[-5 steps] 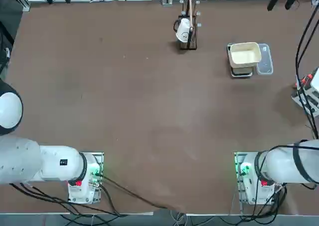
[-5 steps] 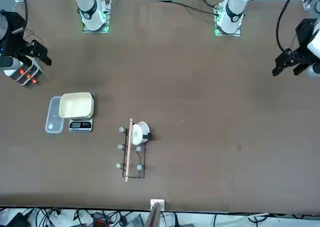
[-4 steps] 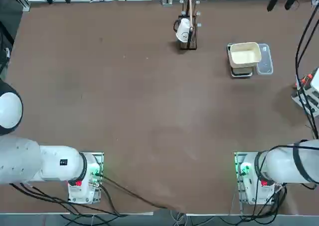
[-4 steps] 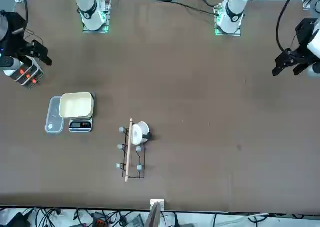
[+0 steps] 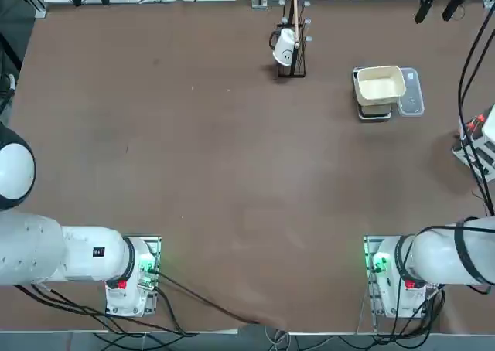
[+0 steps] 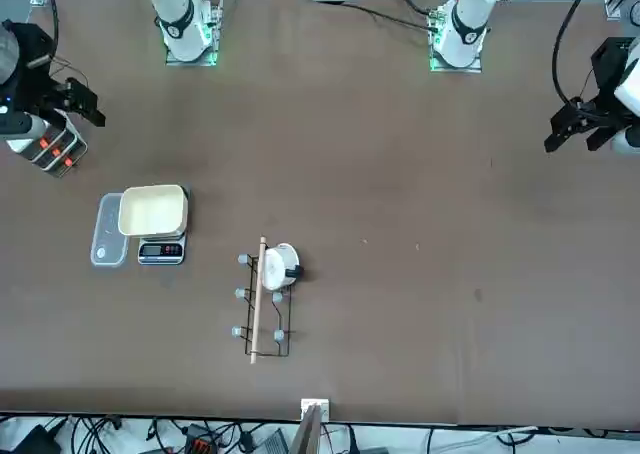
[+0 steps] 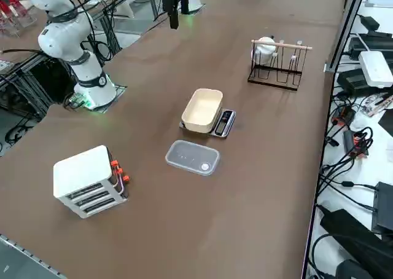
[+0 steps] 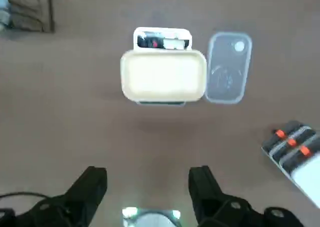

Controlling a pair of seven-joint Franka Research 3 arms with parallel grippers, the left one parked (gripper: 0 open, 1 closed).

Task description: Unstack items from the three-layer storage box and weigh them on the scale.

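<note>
My right gripper (image 8: 149,187) hangs open and empty, high over the table's right side, seen also in the front view (image 6: 82,101). Below it stands the scale (image 8: 162,39), topped by a bare cream tray (image 8: 163,74). The same scale (image 5: 376,111) sits far right of centre in the top view and mid-table in the side view (image 7: 225,122). The three-layer storage box (image 7: 88,180), white-grey with red-orange handles, stands near the right edge (image 6: 50,152), beside the gripper, all drawers shut. The items are hidden.
A clear lid (image 7: 192,157) lies flat between the scale and the storage box. A black rack with a white cup (image 5: 289,48) stands at the far edge, also visible in the front view (image 6: 268,294). Cables hang along the right edge.
The right gripper has drifted slightly; in the front view it sits a little higher in the picture. Scale, lid, box and rack have not moved.
</note>
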